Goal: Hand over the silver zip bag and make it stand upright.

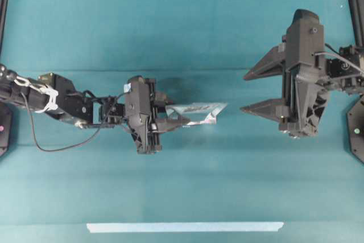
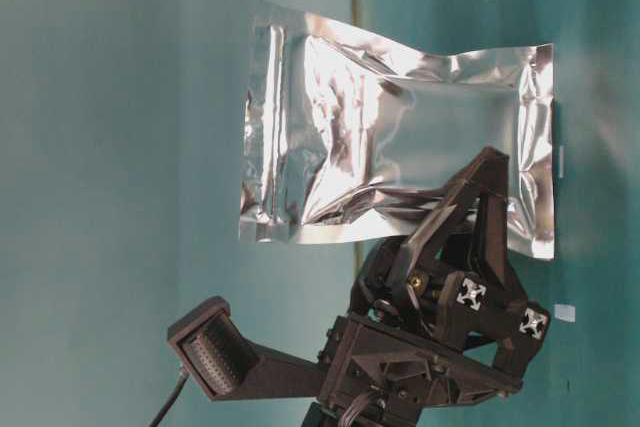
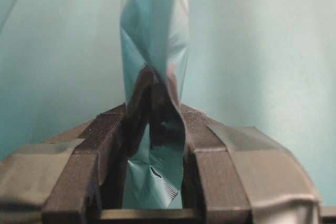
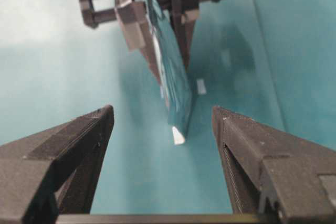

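A teal table (image 1: 182, 27) fills every view, its matte surface evenly lit with soft shadows. A faint seam (image 1: 227, 71) crosses the table from side to side, above the middle of the overhead view. A long pale tape strip (image 1: 185, 227) lies flat well below the seam, parallel to it, near the lower edge. A tiny white marker (image 2: 565, 312) sits on the table in the table-level view. Dark frame posts (image 1: 3, 4) stand at the seam's far ends, at the upper corners.
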Robot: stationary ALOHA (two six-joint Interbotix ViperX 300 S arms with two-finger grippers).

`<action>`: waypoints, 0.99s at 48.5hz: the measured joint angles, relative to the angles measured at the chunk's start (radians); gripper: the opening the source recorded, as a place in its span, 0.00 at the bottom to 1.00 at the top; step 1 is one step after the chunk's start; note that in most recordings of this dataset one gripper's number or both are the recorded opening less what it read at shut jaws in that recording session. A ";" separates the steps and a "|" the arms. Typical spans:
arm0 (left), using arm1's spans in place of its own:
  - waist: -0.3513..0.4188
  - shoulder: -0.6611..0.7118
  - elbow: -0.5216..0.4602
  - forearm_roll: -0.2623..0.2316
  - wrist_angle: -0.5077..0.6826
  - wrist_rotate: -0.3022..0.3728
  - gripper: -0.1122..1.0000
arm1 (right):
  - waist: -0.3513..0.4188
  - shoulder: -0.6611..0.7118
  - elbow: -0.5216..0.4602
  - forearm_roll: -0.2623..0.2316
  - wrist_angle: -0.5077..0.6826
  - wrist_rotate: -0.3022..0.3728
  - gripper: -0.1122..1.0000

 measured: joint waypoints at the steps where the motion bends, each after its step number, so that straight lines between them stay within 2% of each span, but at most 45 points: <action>1: 0.002 0.000 0.000 0.002 0.000 0.000 0.35 | -0.002 0.002 0.000 0.002 -0.002 0.002 0.82; 48: 0.000 -0.002 0.000 0.000 0.012 0.002 0.35 | 0.002 0.018 0.021 0.005 -0.018 0.002 0.82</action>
